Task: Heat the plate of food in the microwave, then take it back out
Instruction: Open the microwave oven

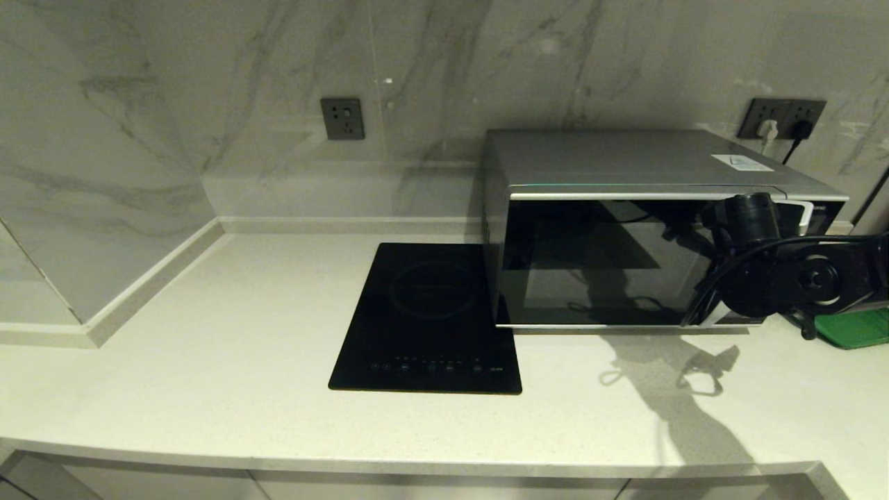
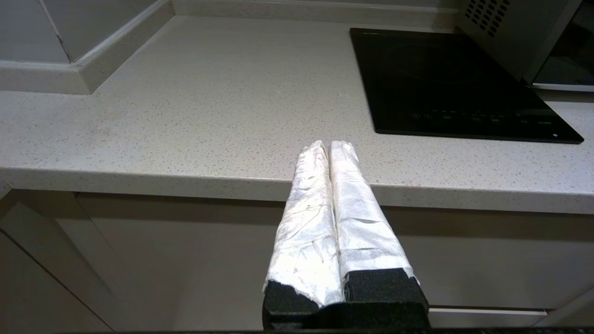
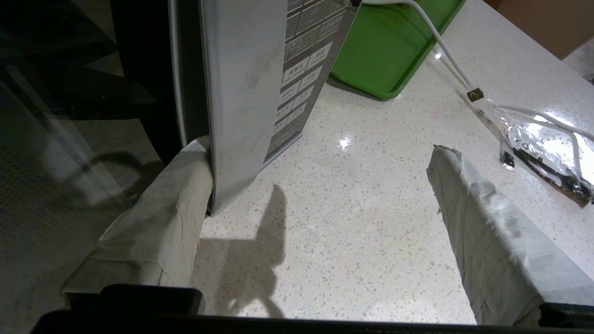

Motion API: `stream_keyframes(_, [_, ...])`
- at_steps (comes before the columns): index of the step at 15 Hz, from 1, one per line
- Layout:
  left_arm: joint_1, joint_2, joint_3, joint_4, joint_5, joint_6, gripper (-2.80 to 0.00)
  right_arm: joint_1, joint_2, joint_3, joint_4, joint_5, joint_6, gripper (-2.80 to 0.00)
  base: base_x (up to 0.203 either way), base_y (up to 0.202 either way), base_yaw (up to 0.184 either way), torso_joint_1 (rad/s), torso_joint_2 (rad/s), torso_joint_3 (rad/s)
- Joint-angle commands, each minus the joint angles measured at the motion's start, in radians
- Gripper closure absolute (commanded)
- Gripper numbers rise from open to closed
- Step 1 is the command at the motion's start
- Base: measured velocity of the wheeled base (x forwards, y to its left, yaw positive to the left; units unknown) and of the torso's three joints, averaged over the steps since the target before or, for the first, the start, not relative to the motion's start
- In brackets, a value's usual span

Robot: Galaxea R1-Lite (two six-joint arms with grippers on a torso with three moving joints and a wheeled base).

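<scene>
The silver microwave [image 1: 625,229] stands at the back right of the countertop, and its dark glass door looks shut. My right arm [image 1: 799,278] reaches to the door's right edge. The right gripper [image 3: 320,148] is open wide. One wrapped finger [image 3: 176,199] is tucked into the gap behind the silver trim [image 3: 241,93] beside the keypad, while the other finger [image 3: 482,222] hangs free over the counter. Nothing is held. My left gripper [image 2: 328,146] is shut and empty, parked above the counter's edge. The plate of food is out of view.
A flat black induction cooktop [image 1: 430,319] lies just left of the microwave. A green tray [image 1: 858,330] sits to the microwave's right, with a white cable and a foil packet [image 3: 543,144] on the counter nearby. Wall sockets [image 1: 342,118] are behind.
</scene>
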Motion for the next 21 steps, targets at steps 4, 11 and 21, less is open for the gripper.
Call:
stream_keyframes(4, [0.000,0.000,0.000,0.000,0.000,0.000,0.00,0.001,-0.017,0.008,0.003,-0.008,0.008,-2.80,0.000,0.000,0.000,0.000,0.00,0.000])
stream_keyframes(11, [0.000,0.000,0.000,-0.001,0.000,0.000,0.00,0.004,-0.097,0.096,0.003,-0.002,0.009,-2.80,0.000,0.000,0.000,0.000,0.00,0.000])
stream_keyframes(21, [0.000,0.000,0.000,-0.001,0.000,0.000,0.00,0.283,-0.398,0.170,0.131,0.177,0.009,-2.80,0.000,0.000,0.000,0.000,0.00,0.000])
